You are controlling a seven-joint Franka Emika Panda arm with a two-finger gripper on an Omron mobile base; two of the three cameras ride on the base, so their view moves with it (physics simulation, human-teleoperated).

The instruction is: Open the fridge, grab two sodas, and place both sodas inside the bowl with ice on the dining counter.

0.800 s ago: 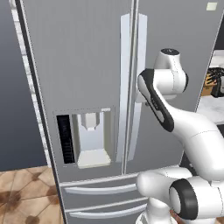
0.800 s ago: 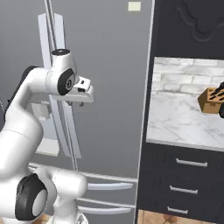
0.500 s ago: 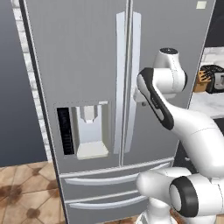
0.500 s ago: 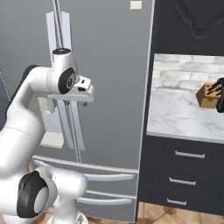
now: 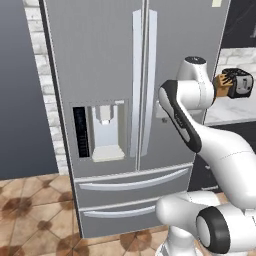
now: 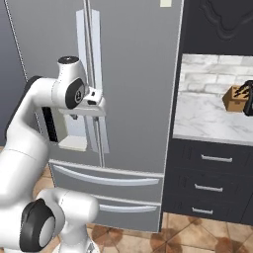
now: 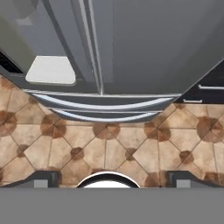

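Partly hidden by the arm, the end effector (image 7: 109, 177) stands open before the closed fridge (image 5: 100, 75), tiled floor (image 7: 109, 144) below.

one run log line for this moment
stage: approach | tall grey French-door fridge: doors shut | tool: open, empty, by right door handle | sodas: not yet grabbed

A knife block (image 6: 236, 98) is standing at the right edge of a marble counter (image 6: 197, 118), above dark drawers (image 6: 210, 180). Brown floor tiles (image 7: 131, 144) are lying below.
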